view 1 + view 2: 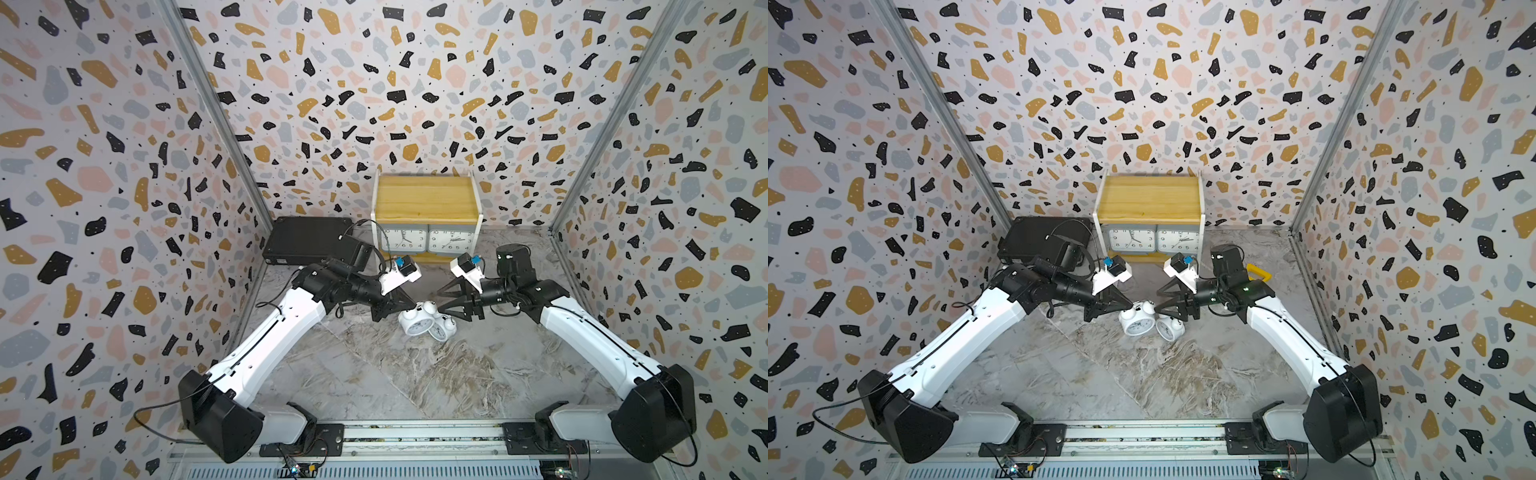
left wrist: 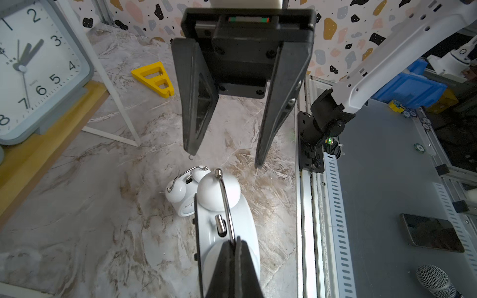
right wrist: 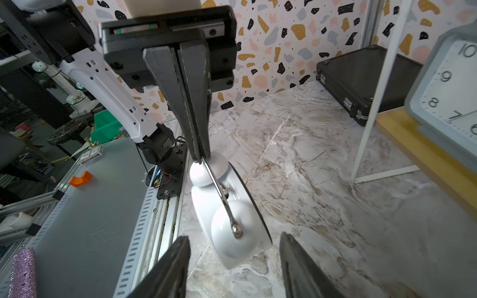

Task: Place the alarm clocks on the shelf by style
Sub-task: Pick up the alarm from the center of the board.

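Left tool (image 2: 234, 242) pinching 1 white clock (image 2: 242, 224) by its handle (image 3: 215, 182) mid-bench, right tool (image 2: 224, 160) spread just beside it. 2 grey clocks (image 1: 403, 241) (image 1: 451, 241) on shelf's (image 1: 426, 199) btm tier.

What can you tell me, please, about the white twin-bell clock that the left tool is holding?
The held clock is small, round and glossy white, with two dome bells, a metal hammer between them and a thin chrome loop handle. The left tool is shut on that handle. It is tilted, held well above the marble table and the other round clock, touching neither. The right tool faces it, open.
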Controlling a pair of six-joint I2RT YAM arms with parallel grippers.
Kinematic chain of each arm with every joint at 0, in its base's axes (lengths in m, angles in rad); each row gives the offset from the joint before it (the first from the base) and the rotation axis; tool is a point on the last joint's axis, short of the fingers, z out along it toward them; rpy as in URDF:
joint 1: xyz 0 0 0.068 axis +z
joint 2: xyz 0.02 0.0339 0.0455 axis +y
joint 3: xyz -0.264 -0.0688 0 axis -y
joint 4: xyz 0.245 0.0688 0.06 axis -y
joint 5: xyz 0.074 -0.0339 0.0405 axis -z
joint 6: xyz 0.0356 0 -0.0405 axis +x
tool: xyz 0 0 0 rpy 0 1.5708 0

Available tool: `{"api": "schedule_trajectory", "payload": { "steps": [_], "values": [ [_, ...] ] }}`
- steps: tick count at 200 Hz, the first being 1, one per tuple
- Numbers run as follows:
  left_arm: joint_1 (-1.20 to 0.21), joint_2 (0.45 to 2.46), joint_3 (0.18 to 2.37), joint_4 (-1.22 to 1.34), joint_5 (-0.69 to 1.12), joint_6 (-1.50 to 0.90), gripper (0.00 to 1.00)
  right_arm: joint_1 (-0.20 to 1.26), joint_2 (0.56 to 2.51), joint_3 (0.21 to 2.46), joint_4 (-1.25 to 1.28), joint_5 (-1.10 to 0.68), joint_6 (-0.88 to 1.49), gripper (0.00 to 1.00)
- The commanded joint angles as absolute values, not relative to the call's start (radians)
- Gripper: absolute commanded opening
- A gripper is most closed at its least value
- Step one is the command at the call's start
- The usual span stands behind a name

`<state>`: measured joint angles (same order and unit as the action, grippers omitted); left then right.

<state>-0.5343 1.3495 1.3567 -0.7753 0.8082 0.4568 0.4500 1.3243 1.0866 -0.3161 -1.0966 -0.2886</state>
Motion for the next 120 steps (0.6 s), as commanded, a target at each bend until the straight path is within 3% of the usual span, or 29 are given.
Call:
{"api": "schedule_trajectory", "payload": {
  "steps": [1,63,120],
  "values": [
    [-0.537,1.364,1.400,-0.762,0.873,0.477,0.00,0.476,1.329,1.138,-0.376,-1.126,-0.341,0.54],
    [-0.538,1.381,1.404,-0.756,0.867,0.470,0.00,0.513,1.353,1.151,-0.376,-1.121,-0.350,0.25],
    [-0.537,1.387,1.397,-0.744,0.871,0.456,0.00,0.527,1.375,1.154,-0.358,-1.097,-0.337,0.15]
  ]
}}
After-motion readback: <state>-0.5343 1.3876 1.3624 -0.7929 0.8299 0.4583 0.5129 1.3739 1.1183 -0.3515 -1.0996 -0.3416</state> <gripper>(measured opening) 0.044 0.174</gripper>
